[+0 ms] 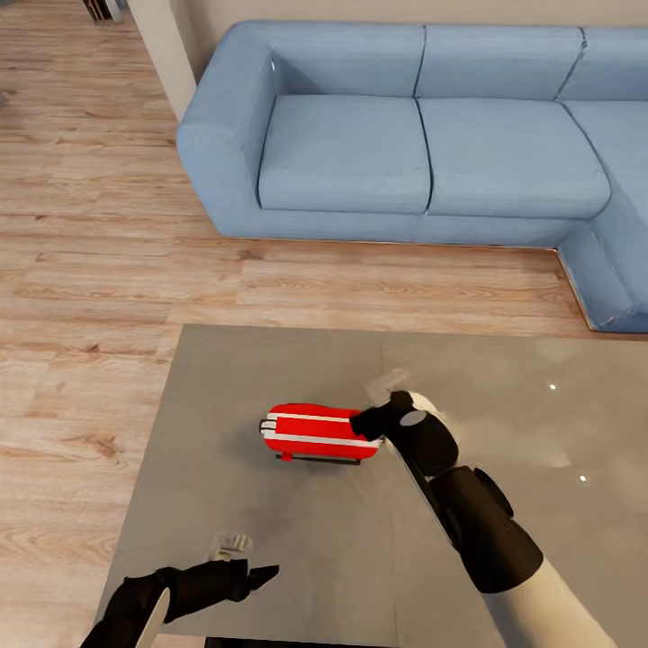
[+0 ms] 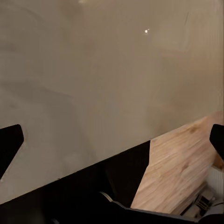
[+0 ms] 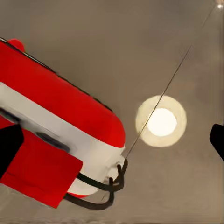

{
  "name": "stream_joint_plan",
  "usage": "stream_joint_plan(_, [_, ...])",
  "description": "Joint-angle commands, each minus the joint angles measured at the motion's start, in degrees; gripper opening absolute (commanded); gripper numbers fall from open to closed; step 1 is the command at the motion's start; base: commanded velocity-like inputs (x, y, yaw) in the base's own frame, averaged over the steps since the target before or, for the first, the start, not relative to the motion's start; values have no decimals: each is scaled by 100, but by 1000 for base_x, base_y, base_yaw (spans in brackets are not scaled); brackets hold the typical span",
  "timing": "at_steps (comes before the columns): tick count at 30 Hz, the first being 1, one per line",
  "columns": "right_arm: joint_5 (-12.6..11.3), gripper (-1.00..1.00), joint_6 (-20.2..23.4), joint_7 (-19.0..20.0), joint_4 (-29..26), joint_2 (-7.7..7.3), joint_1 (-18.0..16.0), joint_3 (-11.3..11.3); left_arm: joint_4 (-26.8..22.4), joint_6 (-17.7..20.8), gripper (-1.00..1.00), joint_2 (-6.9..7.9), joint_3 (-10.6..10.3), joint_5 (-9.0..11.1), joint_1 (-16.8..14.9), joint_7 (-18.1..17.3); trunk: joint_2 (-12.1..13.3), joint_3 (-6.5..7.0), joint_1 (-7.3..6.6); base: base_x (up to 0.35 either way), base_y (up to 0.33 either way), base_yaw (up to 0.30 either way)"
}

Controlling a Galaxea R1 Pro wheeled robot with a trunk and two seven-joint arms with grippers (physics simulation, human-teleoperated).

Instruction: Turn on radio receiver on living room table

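The red radio receiver (image 1: 315, 432) lies on its side near the middle of the grey table (image 1: 270, 522), its white band along its length. My right gripper (image 1: 369, 421) is at the radio's right end, touching or nearly touching it. In the right wrist view the radio (image 3: 60, 102) is close up with its thin dark handle (image 3: 100, 186). The right gripper (image 3: 112, 142) is open there, and one finger (image 3: 9, 147) overlaps the radio's red face. My left gripper (image 1: 256, 574) hovers open over the table's near left part, its fingertips (image 2: 9, 144) wide apart above the glossy top (image 2: 93, 84).
A big blue L-shaped sofa (image 1: 423, 135) stands beyond the table, with a strip of light wood floor (image 1: 90, 270) between them. The table's left edge borders the floor (image 2: 186, 163). Bright light spots reflect on the tabletop (image 3: 161, 121).
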Motion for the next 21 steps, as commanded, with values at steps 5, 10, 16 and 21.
stream_joint_plan(5, [5,100,0,-2,0,20,-625,366,8,-6,100,1,195,-18,-2,0,0,0,0,0,0,0])
stream_joint_plan(10, [5,100,0,-10,11,35,-980,766,10,-7,100,1,244,-29,-1,7,0,0,0,0,0,0])
stream_joint_plan(16, [13,100,0,-41,19,43,-1094,1107,-2,0,100,-5,255,-38,1,8,0,0,0,0,0,0])
stream_joint_plan(21, [12,100,0,-45,19,44,-1105,1800,0,8,100,-6,256,-40,-1,85,0,0,0,0,0,0])
